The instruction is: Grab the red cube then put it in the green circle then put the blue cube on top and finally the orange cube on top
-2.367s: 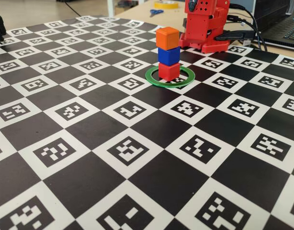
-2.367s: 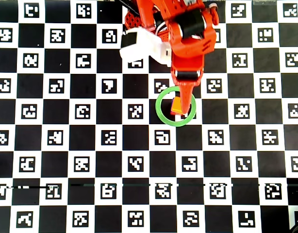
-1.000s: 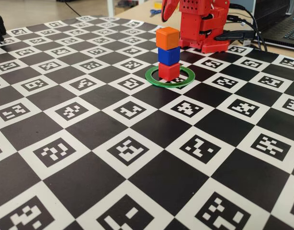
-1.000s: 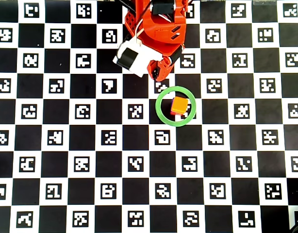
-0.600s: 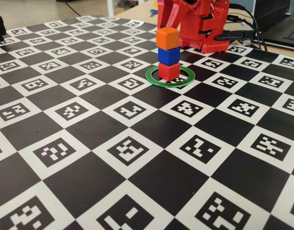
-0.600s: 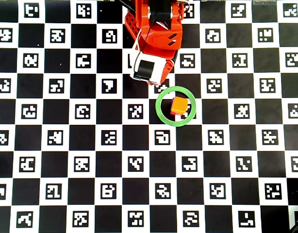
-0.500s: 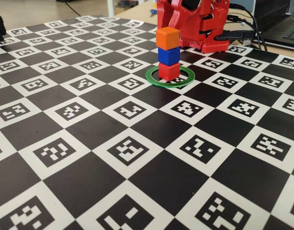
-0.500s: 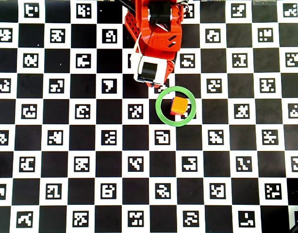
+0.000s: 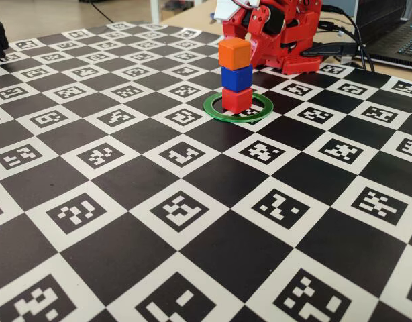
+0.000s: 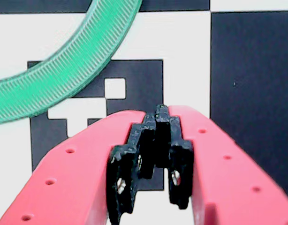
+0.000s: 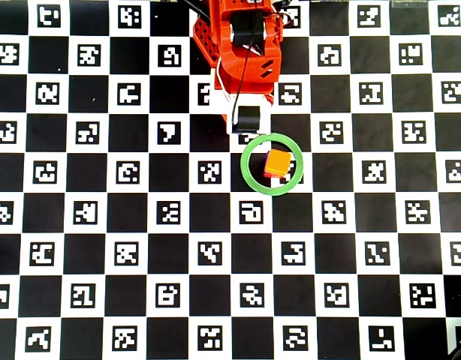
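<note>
The stack (image 9: 235, 74) was judged complete inside the ring (image 9: 237, 107); the gripper (image 10: 155, 123), closed and empty, was seen beside it; only retreat was needed.

A red plastic arm (image 11: 244, 45) with a white camera block and thin cables — its gripper (image 10: 155, 117) has two broad red fingers dotted with small holes, lined inside with jagged black pads and silver screws.
</note>
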### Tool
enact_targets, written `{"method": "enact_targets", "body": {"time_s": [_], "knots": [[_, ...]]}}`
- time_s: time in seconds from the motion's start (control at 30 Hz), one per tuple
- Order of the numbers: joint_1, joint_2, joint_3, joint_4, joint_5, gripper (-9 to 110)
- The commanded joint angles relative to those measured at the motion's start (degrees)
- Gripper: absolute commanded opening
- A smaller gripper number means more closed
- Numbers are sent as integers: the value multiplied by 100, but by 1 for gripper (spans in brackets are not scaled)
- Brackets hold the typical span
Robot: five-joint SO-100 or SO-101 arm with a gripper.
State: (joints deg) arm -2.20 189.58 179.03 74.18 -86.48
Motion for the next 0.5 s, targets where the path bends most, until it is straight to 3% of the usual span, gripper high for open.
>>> {"method": "enact_targets", "body": {"time_s": [0.0, 0.47], "knots": [[26, 290, 343, 343, 0, -6], [9, 290, 343, 352, -35, -6]]}}
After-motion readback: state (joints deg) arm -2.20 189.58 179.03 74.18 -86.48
